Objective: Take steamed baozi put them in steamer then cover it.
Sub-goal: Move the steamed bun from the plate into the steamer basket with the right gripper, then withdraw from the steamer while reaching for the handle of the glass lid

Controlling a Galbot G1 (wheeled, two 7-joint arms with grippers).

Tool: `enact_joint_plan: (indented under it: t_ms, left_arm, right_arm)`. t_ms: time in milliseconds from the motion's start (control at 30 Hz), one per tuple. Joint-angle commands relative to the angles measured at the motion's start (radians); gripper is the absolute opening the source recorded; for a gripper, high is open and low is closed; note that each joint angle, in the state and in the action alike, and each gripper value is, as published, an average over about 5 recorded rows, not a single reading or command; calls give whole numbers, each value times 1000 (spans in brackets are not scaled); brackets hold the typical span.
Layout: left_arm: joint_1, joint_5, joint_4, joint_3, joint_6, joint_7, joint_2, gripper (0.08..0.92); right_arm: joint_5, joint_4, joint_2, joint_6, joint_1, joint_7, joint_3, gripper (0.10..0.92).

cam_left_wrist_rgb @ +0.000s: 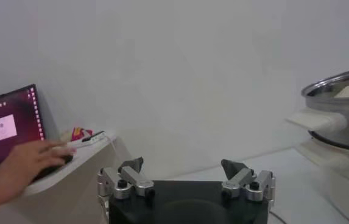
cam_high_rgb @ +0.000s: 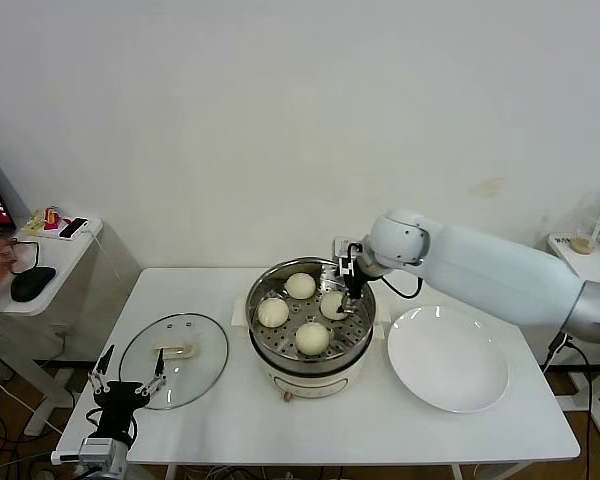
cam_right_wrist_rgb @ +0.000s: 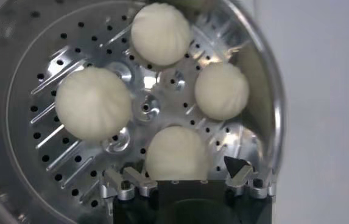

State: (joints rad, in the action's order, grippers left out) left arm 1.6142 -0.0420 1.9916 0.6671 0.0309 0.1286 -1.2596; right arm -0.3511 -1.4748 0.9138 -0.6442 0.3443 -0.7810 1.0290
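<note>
Cream-white smooth baozi (cam_high_rgb: 312, 338), four, sit on the perforated steel tray of the round steamer (cam_high_rgb: 266, 362); right tool (cam_high_rgb: 348, 283) hangs over one, jaws spread, empty; glass cover (cam_high_rgb: 140, 362) lies flat on the tabletop (cam_high_rgb: 330, 420) by the open, empty left tool (cam_high_rgb: 128, 385)

1. Plain white wall (cam_high_rgb: 280, 120) fills the back, evenly lit, with a faint smudge toward the right.
2. White surface (cam_high_rgb: 230, 420) stands just in front of it.
3. Off its left edge, a small white side table (cam_high_rgb: 65, 250) with a black mouse (cam_high_rgb: 32, 284) and small clutter.
4. A laptop screen (cam_left_wrist_rgb: 7, 131) glows magenta there.
5. Cables (cam_high_rgb: 5, 420) trail across the floor below.
</note>
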Motion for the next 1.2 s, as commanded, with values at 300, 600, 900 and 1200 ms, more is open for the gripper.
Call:
enact_joint_plan:
  t_ms: [300,600,900,1200]
  left_arm:
    - [-18,-10,-24,-15,4,-2,-3,823]
    - [-20,6,-40,-36,19,-1,-15,823]
    - [-57,140,-125,-50,49,22,15,823]
    - [-57,748,-230,12,92,102,106,823]
  right_arm:
    - [-20,-303,-317,238,-541,558,-607,823]
    - [164,-349,-98,612,-1358,669,-1443,823]
    - [198,-339,316,839,-1740,531,-1887,823]
    - [224,-400,528,824,-1921,532,-2017,823]
